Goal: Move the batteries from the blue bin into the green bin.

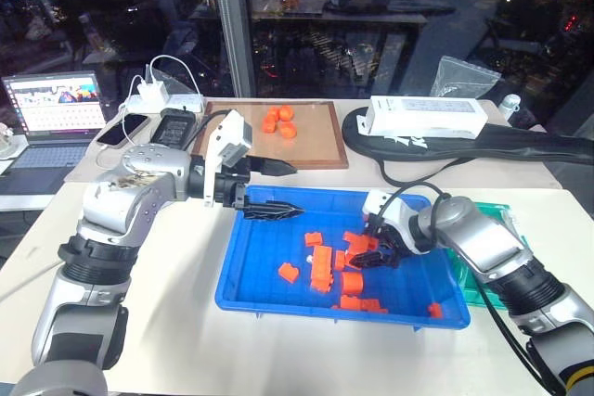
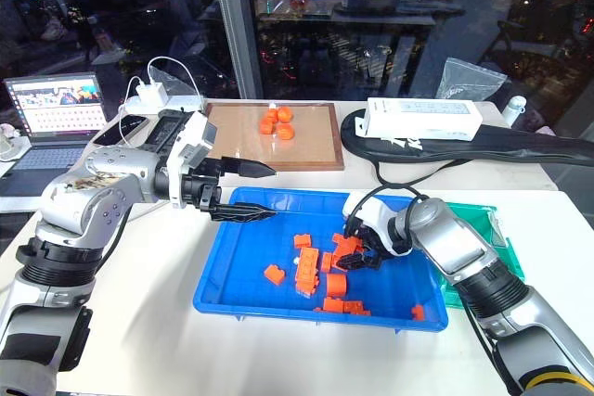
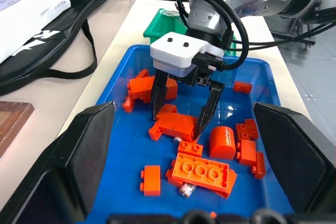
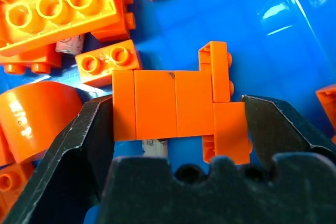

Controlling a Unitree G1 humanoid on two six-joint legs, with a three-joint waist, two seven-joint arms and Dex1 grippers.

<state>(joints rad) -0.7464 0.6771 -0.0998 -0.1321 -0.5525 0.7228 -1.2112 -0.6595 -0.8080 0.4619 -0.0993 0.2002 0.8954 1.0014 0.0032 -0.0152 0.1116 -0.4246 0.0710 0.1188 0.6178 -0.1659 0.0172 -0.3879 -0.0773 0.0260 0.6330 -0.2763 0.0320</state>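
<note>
The white tabletop (image 1: 139, 322) is smooth and flat, and on it sits the blue bin (image 1: 255, 289), a big shallow plastic tray with a raised rim. The green bin (image 3: 167, 24) touches the blue bin's right side, by the right arm; it is small, with slanted walls. Inside the blue bin lie many orange blocks (image 3: 202, 171), hard shiny plastic with round bumps on top. The left hand (image 1: 274, 190) hangs over the blue bin's far-left corner, its two fingers spread wide and holding nothing. The right hand (image 3: 184, 106) reaches down into the middle of the blue bin, fingers apart on both sides of a flat orange piece (image 4: 176, 106). The batteries are small, pale, round sticks. One battery (image 4: 153, 148) peeks out from under that flat piece, and another battery end (image 3: 185, 189) pokes out from under a big block close by. What could go wrong, I think: the hand may pinch the orange piece and not the battery, because the piece covers it. The smooth round battery could also roll away or slip from the fingers.
</note>
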